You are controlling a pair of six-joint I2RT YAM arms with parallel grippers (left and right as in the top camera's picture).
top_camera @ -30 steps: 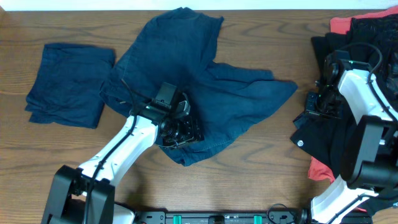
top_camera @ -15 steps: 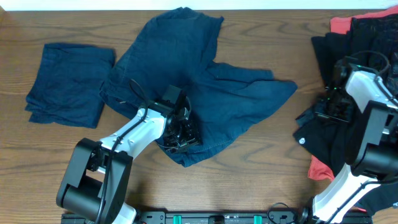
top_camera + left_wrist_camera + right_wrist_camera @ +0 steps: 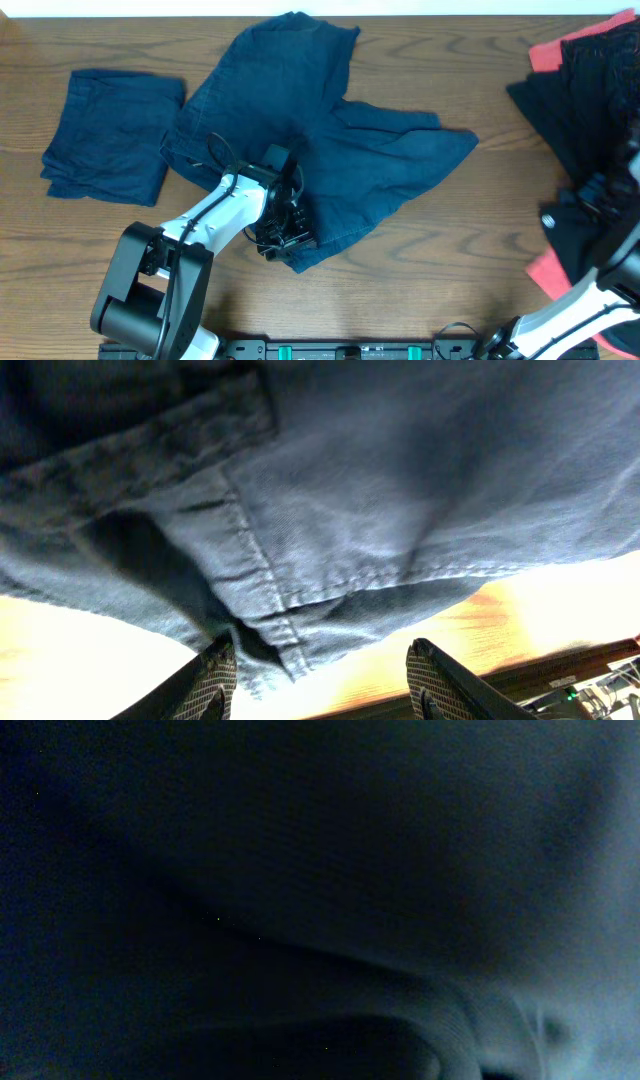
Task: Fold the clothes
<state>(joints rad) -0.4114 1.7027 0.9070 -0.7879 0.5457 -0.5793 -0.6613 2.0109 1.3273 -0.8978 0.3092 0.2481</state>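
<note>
covering a brown wood-grain table (image 3: 470, 65), rumpled clothes (image 3: 290, 90)

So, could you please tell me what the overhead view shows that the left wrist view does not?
Only overhead: the folded navy piece at the table's left, the heap of black and coral-red clothes at the right, and the whole outline of the spread navy shorts. Only left wrist: the stitched hem corner up close, near the left tool, whose fingers stand apart. Both: the spread navy shorts and the wooden table.
</note>
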